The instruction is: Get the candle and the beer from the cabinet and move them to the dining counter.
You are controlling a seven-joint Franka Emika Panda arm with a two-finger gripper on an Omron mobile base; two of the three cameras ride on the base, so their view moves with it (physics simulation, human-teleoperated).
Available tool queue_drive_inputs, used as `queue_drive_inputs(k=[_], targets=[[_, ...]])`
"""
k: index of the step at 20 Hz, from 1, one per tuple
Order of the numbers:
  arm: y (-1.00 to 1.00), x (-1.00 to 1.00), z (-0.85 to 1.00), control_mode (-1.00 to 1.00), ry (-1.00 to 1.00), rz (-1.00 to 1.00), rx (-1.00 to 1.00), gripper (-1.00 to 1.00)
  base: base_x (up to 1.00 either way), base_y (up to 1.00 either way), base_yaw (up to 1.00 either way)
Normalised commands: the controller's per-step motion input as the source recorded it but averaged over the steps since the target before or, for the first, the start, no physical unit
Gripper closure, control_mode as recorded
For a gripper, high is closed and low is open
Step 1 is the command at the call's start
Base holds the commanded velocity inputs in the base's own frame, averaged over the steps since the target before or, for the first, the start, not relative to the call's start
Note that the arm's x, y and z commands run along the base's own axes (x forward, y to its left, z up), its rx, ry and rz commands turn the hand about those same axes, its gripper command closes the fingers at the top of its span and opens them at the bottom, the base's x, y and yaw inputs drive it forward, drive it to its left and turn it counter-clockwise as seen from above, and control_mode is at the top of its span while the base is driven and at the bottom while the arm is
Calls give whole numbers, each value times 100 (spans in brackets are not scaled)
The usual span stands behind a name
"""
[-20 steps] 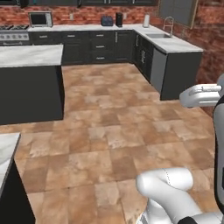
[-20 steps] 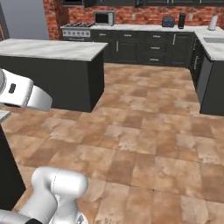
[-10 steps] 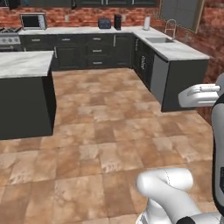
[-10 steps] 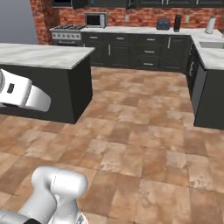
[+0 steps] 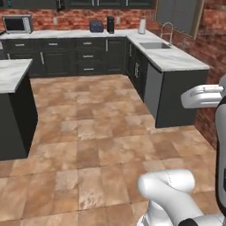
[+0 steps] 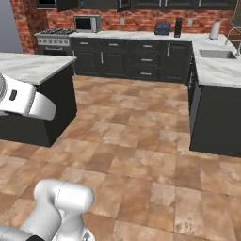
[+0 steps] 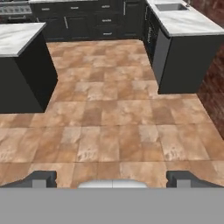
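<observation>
Currently transit step: gripper (image 7: 112,178) spread wide, carrying nothing, tiled floor (image 7: 109,109) ahead, island (image 7: 19,37) at 10 o'clock, sink counter (image 7: 188,26) at 2; candle, beer unsighted, so next find the cabinet.

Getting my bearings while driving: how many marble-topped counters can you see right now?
2: the island on the left, and the L-shaped counter along the back wall and right side. Others may be off-frame.

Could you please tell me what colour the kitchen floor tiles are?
The floor tiles are mottled terracotta brown and tan, clearest in the hand view.
</observation>
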Motion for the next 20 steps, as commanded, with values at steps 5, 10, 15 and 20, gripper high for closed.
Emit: queue_drive_inputs(k=[5,10,15,20], targets=[[0,0,0,100,0,0,0,-100,100,-50,7],[0,0,0,100,0,0,0,-100,100,-15,27],[0,0,0,100,0,0,0,-100,100,-6,37],[0,0,0,100,0,0,0,-100,100,-14,28]])
